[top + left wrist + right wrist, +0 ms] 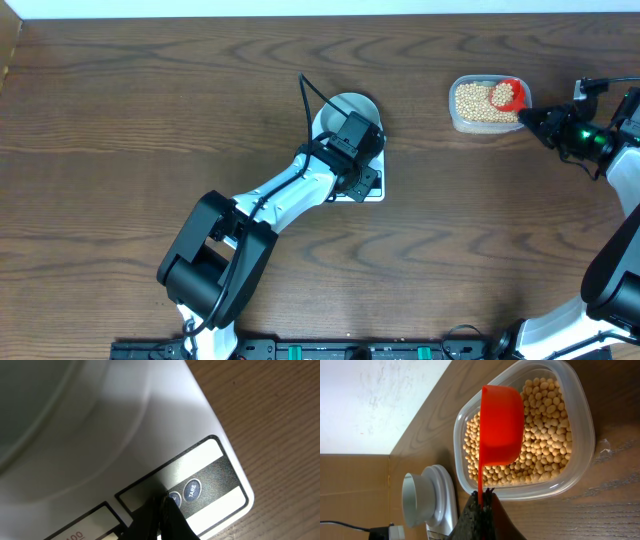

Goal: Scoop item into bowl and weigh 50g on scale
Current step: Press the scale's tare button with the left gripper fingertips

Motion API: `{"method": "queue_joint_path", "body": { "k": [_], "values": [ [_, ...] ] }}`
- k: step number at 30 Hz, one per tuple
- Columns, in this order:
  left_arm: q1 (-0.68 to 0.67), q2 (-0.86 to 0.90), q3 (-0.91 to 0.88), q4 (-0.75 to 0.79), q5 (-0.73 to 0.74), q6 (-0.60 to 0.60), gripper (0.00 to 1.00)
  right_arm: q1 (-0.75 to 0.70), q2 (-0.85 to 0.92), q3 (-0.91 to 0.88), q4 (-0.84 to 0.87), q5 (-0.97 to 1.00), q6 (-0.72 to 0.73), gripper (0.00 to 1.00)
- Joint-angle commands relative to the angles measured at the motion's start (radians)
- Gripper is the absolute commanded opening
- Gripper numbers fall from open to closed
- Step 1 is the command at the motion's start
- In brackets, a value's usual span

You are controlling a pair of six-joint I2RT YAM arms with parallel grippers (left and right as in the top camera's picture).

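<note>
Left gripper (161,504) is sitting clenched and holding nothing, its tips covering a button on the scale (165,430) front strip, just beside the TARE button (192,489); cannot tell if they are actually pressing. Past the tips, the bowl (30,400) is resting on the scale. Right gripper (482,496) is grasping the red scoop (501,425) by its thin handle. Ahead of those fingers the cup is hanging over the beans (545,435) in the clear tub (582,445).
</note>
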Motion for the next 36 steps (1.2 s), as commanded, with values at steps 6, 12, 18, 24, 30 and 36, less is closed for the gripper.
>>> {"method": "queue_joint_path", "body": {
  "k": [6, 12, 18, 24, 30, 36],
  "values": [
    [0.003, 0.017, -0.021, -0.004, -0.053, -0.023, 0.07, 0.003, 0.012, 0.002, 0.003, -0.011, -0.02, 0.01],
    [0.003, 0.017, -0.021, -0.006, -0.015, -0.023, 0.07, 0.003, 0.012, 0.002, 0.003, -0.011, -0.02, 0.01],
    [0.003, 0.017, -0.021, -0.017, 0.007, -0.023, 0.07, 0.003, 0.012, 0.002, 0.003, -0.011, -0.02, 0.01],
    [0.003, 0.017, -0.021, -0.017, 0.012, -0.023, 0.07, 0.003, 0.012, 0.002, 0.003, -0.011, -0.02, 0.01],
    [0.003, 0.017, -0.021, -0.017, 0.012, -0.023, 0.07, 0.003, 0.012, 0.002, 0.003, -0.011, -0.02, 0.01],
    [0.003, 0.017, -0.023, -0.024, 0.012, -0.023, 0.07, 0.003, 0.012, 0.002, 0.003, -0.011, -0.02, 0.01]
  ]
}}
